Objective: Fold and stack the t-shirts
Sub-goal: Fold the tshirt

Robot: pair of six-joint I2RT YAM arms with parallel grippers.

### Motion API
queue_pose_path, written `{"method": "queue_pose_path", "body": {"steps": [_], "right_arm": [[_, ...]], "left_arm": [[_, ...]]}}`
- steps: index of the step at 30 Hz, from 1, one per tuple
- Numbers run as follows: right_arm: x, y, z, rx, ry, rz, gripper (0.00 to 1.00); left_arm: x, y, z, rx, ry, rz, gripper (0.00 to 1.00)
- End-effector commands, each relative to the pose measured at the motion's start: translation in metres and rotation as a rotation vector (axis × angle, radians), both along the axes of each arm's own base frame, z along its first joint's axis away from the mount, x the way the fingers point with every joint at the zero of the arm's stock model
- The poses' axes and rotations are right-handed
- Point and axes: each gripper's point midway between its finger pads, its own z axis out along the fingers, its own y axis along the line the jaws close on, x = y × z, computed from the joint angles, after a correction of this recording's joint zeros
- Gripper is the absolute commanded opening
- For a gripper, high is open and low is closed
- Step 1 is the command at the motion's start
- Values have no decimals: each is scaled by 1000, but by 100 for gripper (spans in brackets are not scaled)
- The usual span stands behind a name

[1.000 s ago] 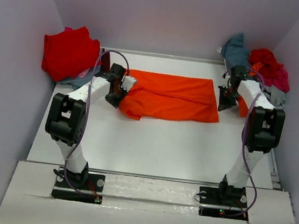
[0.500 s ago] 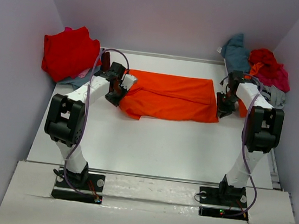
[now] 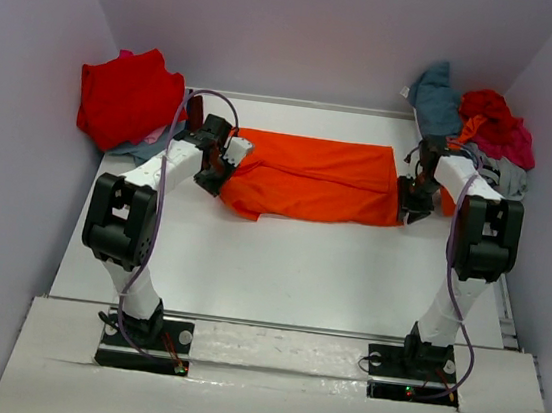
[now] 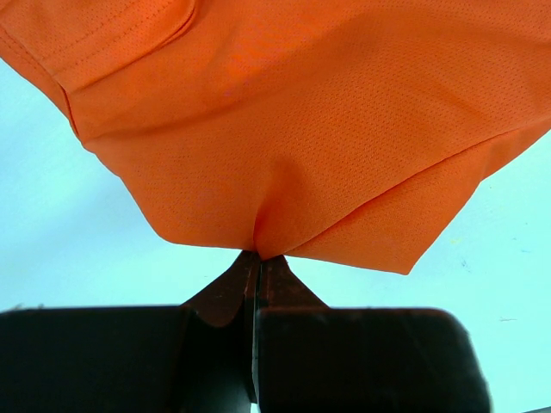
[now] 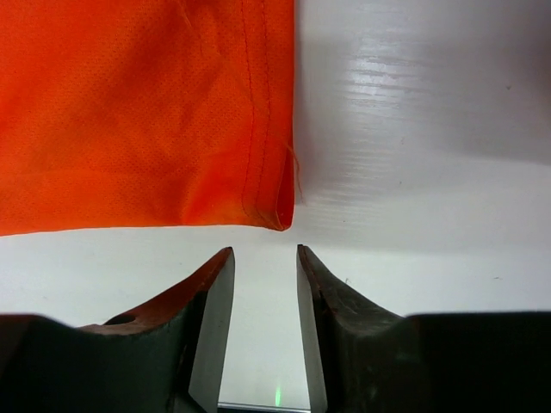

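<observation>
A bright orange t-shirt (image 3: pixel 315 179) lies folded into a long band across the back middle of the table. My left gripper (image 3: pixel 222 167) is shut on its left end. In the left wrist view the cloth (image 4: pixel 301 129) puckers into the closed tips of that gripper (image 4: pixel 258 258). My right gripper (image 3: pixel 411 197) stands at the shirt's right end, open and holding nothing. In the right wrist view its gripper (image 5: pixel 265 254) has a gap between the fingers, just short of the hemmed corner of the shirt (image 5: pixel 138 112), not touching it.
A red t-shirt (image 3: pixel 123 97) is heaped at the back left over other cloth. At the back right lies a pile with a teal shirt (image 3: pixel 436 93), a red and magenta one (image 3: pixel 498 123) and a grey one (image 3: pixel 506 176). Walls close in on three sides.
My right gripper has opened and shifted slightly forward to the table's front, towards the orange shirt's right corner. The left gripper and the shirt have not moved.
</observation>
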Motion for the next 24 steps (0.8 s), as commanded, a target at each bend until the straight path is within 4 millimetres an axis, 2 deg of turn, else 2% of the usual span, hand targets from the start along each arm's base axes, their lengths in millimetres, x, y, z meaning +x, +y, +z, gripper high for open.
{"method": "queue_pose_path", "body": {"steps": [1, 6, 15, 17, 24], "right_arm": [[4, -1, -5, -5, -8, 3, 43], [8, 2, -9, 13, -12, -1, 42], [13, 4, -14, 24, -16, -4, 19], [14, 4, -11, 24, -23, -3, 13], [27, 3, 11, 24, -55, 6, 8]], "left_arm": [[2, -1, 11, -3, -20, -13, 6], [3, -2, 11, -4, -20, -11, 6], [1, -2, 9, -3, -10, -14, 6], [0, -1, 10, -4, -12, -14, 6], [2, -2, 19, -4, -27, -35, 6]]}}
